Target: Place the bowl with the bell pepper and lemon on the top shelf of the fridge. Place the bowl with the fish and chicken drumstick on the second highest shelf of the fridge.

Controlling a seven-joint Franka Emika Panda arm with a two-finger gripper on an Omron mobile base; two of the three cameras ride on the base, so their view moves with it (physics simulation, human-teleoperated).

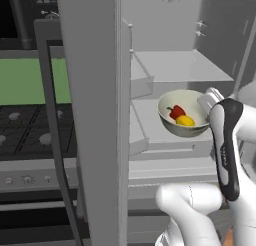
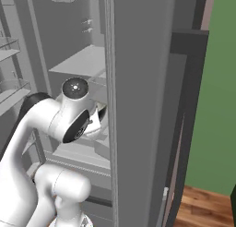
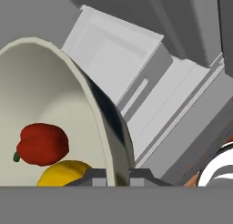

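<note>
1. The fridge (image 1: 95, 90) is flat matte grey, door open; the top shelf (image 1: 180, 65) is a plain pale plate.
2. The bowl (image 1: 182, 112), round, deep, cream inside, hangs tilted just above a lower shelf.
3. A glossy red pepper (image 1: 176, 112) touches the yellow lemon (image 1: 185, 121).
4. The gripper (image 3: 116, 175) is clamped on the bowl's rim.

wall (image 2: 216, 83): green, I see it right of the fridge
floor (image 2: 203, 207): wood
stove (image 1: 25, 125): dark, left
</note>
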